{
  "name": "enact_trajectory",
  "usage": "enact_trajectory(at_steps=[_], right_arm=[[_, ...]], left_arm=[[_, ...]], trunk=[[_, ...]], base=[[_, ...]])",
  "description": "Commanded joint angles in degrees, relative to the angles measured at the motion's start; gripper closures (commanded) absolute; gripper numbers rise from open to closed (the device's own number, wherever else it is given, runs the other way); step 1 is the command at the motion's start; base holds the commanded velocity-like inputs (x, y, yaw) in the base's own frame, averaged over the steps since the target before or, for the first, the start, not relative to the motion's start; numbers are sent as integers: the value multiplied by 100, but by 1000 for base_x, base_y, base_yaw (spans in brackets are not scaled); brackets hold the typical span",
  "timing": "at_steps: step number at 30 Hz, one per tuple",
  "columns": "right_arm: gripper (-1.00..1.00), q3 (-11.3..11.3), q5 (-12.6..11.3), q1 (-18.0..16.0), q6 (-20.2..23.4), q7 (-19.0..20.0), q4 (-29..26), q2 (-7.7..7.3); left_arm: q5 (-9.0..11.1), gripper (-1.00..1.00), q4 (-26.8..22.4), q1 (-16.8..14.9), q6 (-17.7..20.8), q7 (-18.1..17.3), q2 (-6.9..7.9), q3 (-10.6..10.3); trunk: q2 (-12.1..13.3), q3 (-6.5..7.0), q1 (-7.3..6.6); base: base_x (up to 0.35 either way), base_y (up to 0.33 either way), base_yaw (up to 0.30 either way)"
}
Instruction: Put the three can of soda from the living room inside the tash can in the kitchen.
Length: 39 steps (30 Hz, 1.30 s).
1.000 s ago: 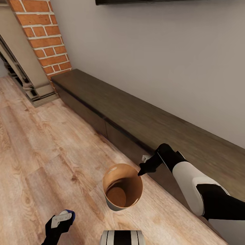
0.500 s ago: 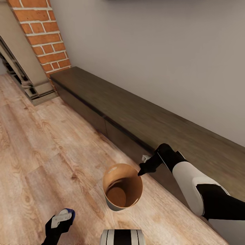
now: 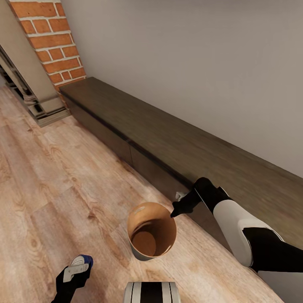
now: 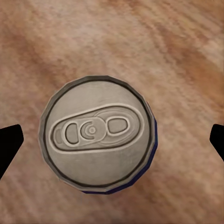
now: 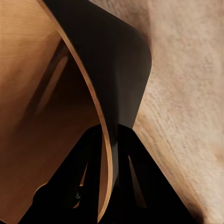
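Observation:
My left gripper [image 3: 77, 270] is low at the left of the head view, open around the dark blue can of soda [image 3: 86, 259]. In the left wrist view the can's grey top [image 4: 95, 133] faces the camera above the wood floor, with a black finger [image 4: 9, 144] at each side. The brown tash can [image 3: 145, 205] hangs upright in front of me, open and with nothing showing inside. My right gripper [image 3: 173, 213] is shut on its rim, and in the right wrist view the fingers [image 5: 88, 172] straddle the bin's wall [image 5: 32, 93].
A long dark wooden low cabinet [image 3: 176, 143] runs along the grey wall to my right and ahead. A brick fireplace [image 3: 46, 38] stands at the far left. Wood floor [image 3: 50, 176] stretches to the left and ahead.
The whole view has shifted: the fireplace and cabinet slid up and left as the camera moved. The right gripper keeps its hold, and both grippers keep their place in the picture.

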Motion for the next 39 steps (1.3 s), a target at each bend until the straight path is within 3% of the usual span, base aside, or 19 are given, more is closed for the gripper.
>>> enact_trajectory(at_steps=[1,27,32,39], right_arm=[[100,-32,-160,-1,101,26,4,1],[100,-29,-152,3,101,19,11,1],[100,-29,-152,5,101,19,11,2],[100,-29,-152,8,101,19,11,1]], left_arm=[[0,-100,4,0,0,0,0,0],[3,-100,-20,0,-1,1,0,0],[4,-100,-17,0,5,0,0,0],[8,-100,-23,0,8,0,0,0]], trunk=[[0,0,0],[0,0,0],[-7,-110,12],[-7,-110,12]], base=[[0,0,0],[31,16,0],[0,0,0],[0,0,0]])
